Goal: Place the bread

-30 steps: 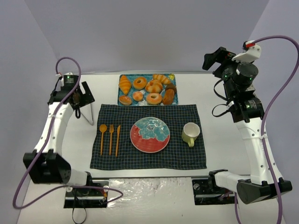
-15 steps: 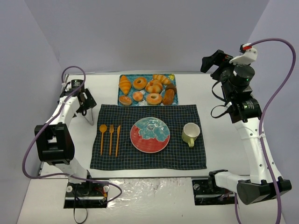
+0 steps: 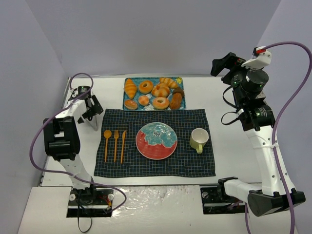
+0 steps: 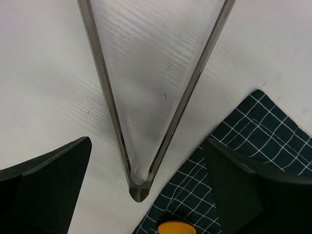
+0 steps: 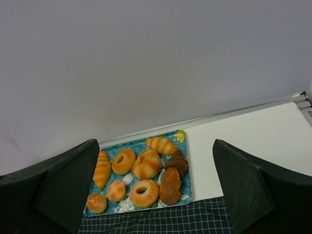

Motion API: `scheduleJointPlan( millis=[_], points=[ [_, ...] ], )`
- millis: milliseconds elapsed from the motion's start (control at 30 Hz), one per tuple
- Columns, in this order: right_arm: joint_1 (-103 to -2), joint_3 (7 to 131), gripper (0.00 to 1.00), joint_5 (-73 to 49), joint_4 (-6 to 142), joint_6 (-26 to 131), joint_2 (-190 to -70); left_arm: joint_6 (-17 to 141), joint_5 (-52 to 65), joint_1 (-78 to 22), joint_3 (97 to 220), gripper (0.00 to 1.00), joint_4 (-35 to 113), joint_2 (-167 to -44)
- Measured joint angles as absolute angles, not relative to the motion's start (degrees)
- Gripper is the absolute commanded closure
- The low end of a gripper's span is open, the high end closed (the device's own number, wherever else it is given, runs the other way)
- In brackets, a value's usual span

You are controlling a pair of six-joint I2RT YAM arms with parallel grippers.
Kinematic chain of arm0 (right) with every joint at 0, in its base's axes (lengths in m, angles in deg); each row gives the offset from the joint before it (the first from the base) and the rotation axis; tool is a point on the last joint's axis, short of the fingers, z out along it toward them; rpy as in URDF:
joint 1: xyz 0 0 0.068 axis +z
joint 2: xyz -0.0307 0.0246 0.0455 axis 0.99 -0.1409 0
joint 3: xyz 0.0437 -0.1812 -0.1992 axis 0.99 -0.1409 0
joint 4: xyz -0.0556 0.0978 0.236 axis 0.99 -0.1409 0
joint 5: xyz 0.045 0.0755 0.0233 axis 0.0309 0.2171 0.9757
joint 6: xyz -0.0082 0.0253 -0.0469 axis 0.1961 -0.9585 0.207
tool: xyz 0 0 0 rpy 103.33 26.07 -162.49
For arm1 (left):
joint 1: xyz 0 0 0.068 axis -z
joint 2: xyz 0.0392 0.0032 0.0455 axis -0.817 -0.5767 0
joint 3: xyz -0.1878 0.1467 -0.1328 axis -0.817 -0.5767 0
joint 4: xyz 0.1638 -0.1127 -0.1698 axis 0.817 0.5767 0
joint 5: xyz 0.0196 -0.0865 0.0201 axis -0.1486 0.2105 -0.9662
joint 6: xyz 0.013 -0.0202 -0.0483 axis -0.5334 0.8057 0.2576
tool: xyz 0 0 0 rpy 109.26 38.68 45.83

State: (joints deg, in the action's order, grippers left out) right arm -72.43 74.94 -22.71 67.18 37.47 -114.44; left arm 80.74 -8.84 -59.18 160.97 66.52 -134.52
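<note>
The bread (image 3: 144, 100) is a small round orange-tan bun on the blue tray (image 3: 127, 80) at the back of the table, between two ring doughnuts. It also shows in the right wrist view (image 5: 116, 190). Metal tongs (image 4: 138, 187) lie on the white table just left of the checked mat. My left gripper (image 3: 90, 109) hangs low over them, open, with one finger on each side of their hinge (image 4: 146, 141). My right gripper (image 3: 222, 63) is open and empty, high above the table's right side, facing the tray (image 5: 153, 144).
A dark checked mat (image 3: 195, 165) holds a red and teal plate (image 3: 156, 140), a pale green cup (image 3: 199, 139) and an orange spoon (image 3: 107, 134), fork and knife. The tray also carries ring doughnuts, a croissant (image 3: 130, 88) and darker pastries.
My left arm has folded in, its elbow moving up and right, and its gripper has come down toward the tongs beside the mat. My right arm has barely moved.
</note>
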Motion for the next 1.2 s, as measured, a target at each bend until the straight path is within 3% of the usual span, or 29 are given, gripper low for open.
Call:
scheduleJointPlan(
  millis=[900, 1200],
  points=[
    [-72.43, 74.88, 0.0, -23.32, 67.2, 38.1, -113.45, 80.08, -6.14, -62.42, 165.13, 0.04, 63.57, -143.42],
    [-72.43, 74.86, 0.0, -23.34, 67.2, 38.1, -113.45, 78.88, -5.57, -62.67, 166.6, 0.13, 63.56, -144.58]
  ],
)
